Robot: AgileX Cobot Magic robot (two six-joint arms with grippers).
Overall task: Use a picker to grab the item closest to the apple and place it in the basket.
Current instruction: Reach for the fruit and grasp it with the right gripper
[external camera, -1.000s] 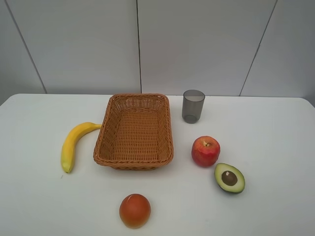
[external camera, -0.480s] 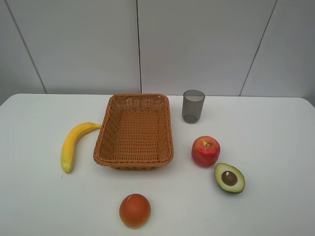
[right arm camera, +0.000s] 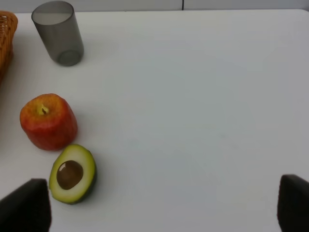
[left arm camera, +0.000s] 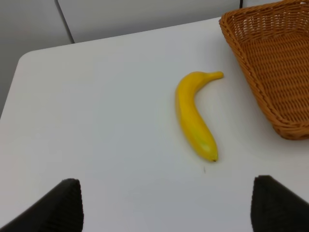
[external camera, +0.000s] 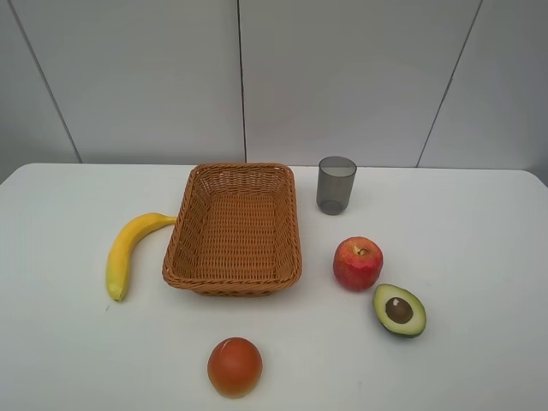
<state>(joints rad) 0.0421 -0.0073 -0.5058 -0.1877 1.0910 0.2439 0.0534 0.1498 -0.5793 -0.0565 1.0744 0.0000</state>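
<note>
A red apple (external camera: 357, 263) (right arm camera: 48, 121) stands right of the wicker basket (external camera: 233, 286) (left arm camera: 270, 63). A halved avocado (external camera: 399, 310) (right arm camera: 72, 174) lies cut side up, almost touching the apple on its near right. In the exterior high view neither gripper shows. My left gripper (left arm camera: 169, 212) is open, with only its dark fingertips (left arm camera: 63, 208) showing, and it hangs over bare table short of the banana (left arm camera: 193, 118). My right gripper (right arm camera: 159, 212) is open too, held well away from the avocado. Nothing is between either pair of fingers.
The yellow banana (external camera: 124, 251) lies left of the basket, its stem just short of the rim. A grey translucent cup (external camera: 336, 184) (right arm camera: 59, 38) stands behind the apple. An orange-red round fruit (external camera: 235, 366) sits near the table's front edge. White wall panels back the table.
</note>
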